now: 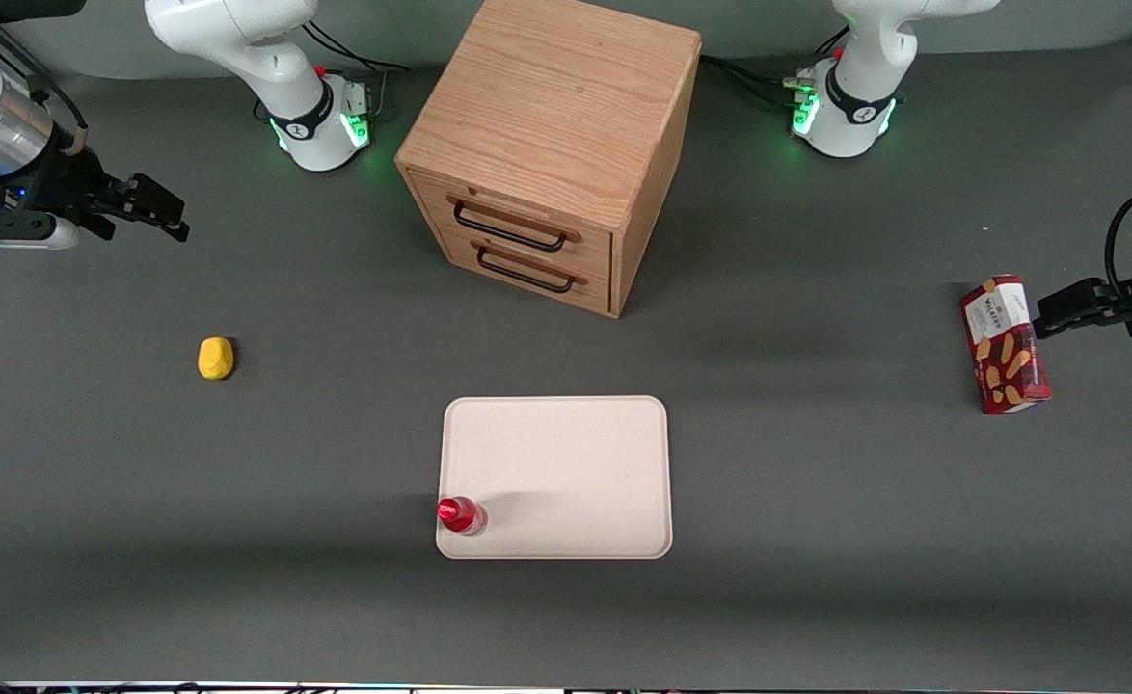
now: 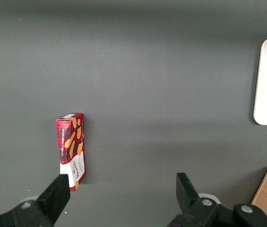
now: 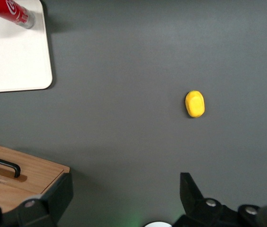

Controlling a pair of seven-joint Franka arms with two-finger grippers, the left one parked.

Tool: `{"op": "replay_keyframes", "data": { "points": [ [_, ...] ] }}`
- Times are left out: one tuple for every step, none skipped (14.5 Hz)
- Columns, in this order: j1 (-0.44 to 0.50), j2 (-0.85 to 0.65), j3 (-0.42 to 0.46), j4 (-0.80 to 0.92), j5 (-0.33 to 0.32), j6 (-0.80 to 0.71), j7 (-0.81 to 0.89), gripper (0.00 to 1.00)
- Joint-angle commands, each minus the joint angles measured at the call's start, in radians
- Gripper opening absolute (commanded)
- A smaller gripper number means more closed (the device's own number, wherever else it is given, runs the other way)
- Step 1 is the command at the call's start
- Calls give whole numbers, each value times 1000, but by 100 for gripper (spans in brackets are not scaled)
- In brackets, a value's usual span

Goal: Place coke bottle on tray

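Observation:
The coke bottle [image 1: 460, 516], red with a red cap, stands upright on the pale cream-pink tray [image 1: 566, 463], at the tray's corner nearest the front camera on the working arm's side. It also shows in the right wrist view [image 3: 10, 12], on the tray [image 3: 10, 61]. My gripper [image 1: 147, 207] hangs high at the working arm's end of the table, well away from the tray and farther from the front camera. Its fingers [image 3: 192, 191] are spread wide with nothing between them.
A wooden two-drawer cabinet [image 1: 552, 145] stands farther from the front camera than the tray. A yellow lump [image 1: 215, 358] lies between my gripper and the tray. A red snack box [image 1: 1005, 344] lies toward the parked arm's end.

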Motion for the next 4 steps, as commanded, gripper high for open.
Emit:
{"op": "replay_keyframes", "data": {
  "points": [
    [7,64,3,80,-21,-17,28,100],
    [5,69,3,82,-19,-17,28,100],
    [5,70,3,82,-19,-17,28,100],
    [7,70,3,82,-19,-19,30,100]
  ]
}}
